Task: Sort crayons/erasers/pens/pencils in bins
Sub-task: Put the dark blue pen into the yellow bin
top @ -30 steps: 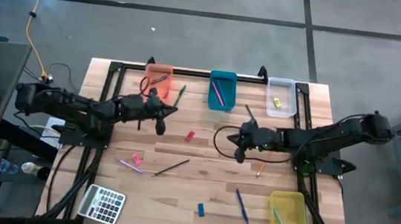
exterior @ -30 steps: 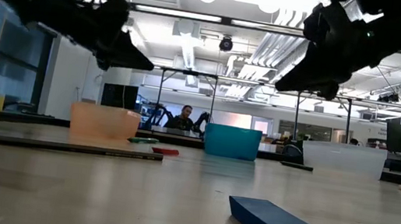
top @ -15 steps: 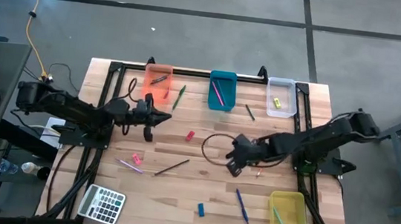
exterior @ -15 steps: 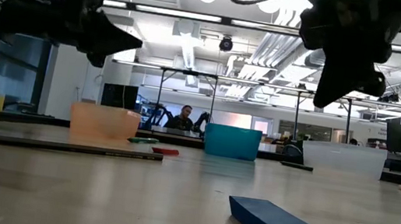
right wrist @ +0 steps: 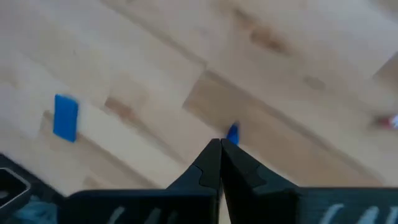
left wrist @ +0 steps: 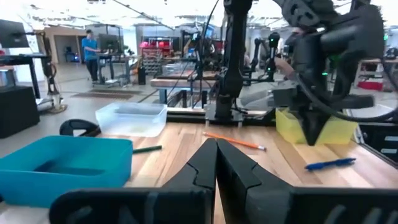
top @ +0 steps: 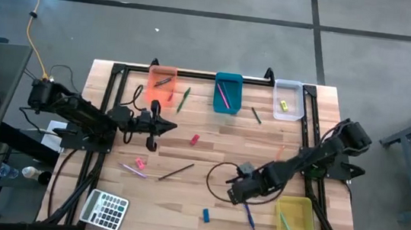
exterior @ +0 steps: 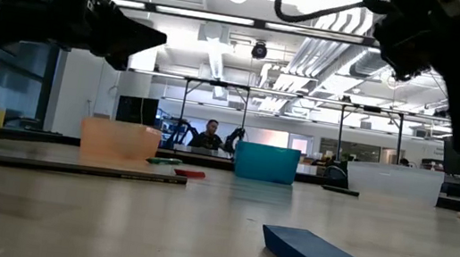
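My right gripper [top: 232, 196] is shut and empty. It hovers above the table over the far end of a blue pen [top: 247, 211], whose tip shows just past the fingertips [right wrist: 232, 132]. A blue eraser [top: 206, 215] lies flat to its left, toward the near edge. My left gripper [top: 170, 125] is shut and empty, held level above the table on the near side of the orange bin [top: 162, 80]. A red eraser [top: 194, 138] and a pink eraser [top: 140, 163] lie on the table. The teal bin [top: 228, 93], the clear bin [top: 287, 99] and the yellow bin [top: 294, 222] stand apart.
A dark pencil [top: 176, 172] and a pink pencil [top: 133, 170] lie at the middle left. Green pencils [top: 184, 99] [top: 256, 115] lie near the far bins. A grey calculator [top: 104, 210] sits at the near left corner. A black frame runs round the table.
My right gripper has gone from the table's middle toward the near edge and has come over the blue pen's far end. My left gripper has drawn a little toward the near edge, away from the orange bin, and has tipped up a little to level.
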